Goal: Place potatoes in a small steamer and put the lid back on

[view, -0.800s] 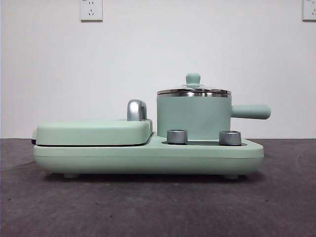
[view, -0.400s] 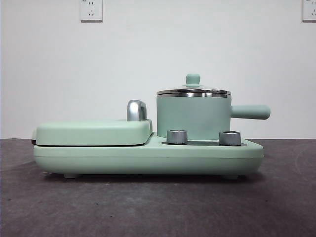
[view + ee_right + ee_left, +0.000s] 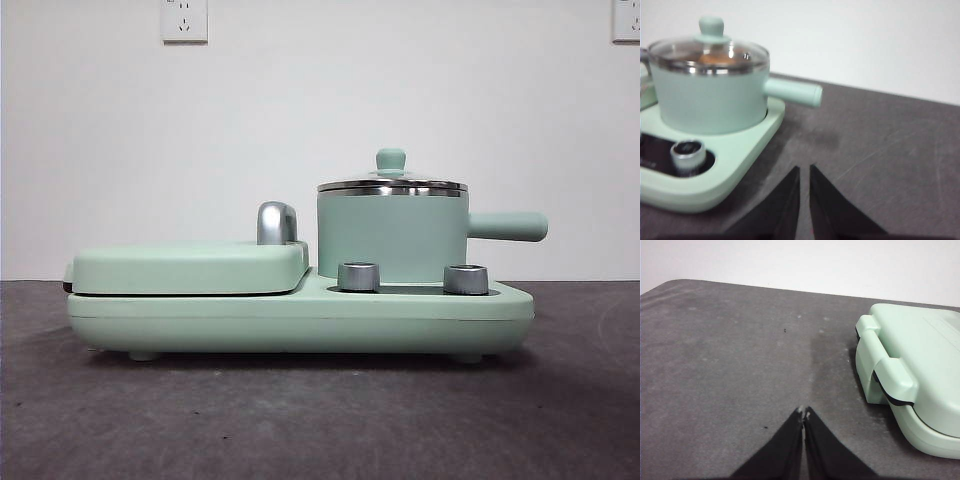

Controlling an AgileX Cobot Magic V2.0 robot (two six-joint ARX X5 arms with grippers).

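The small steamer [image 3: 392, 235] stands on the right half of a mint-green cooker base [image 3: 300, 322], its straight handle [image 3: 508, 227] pointing right. The lid [image 3: 392, 186] rests on its steel rim, knob up. In the right wrist view the steamer [image 3: 710, 100] is close by, and through the lid [image 3: 707, 50] an orange-brown potato [image 3: 715, 58] shows inside. My right gripper [image 3: 804, 169] is shut and holds nothing, over bare table beside the base's corner. My left gripper [image 3: 804, 412] is shut too, over the table off the griddle's end. Neither arm shows in the front view.
A flat mint-green lidded griddle [image 3: 190, 268] fills the base's left half, with a chrome lid handle at its right end. Two steel dials [image 3: 359, 277] [image 3: 466, 279] sit in front of the steamer. The griddle's hinge end [image 3: 890, 375] is near the left gripper. Dark grey table surrounds the cooker.
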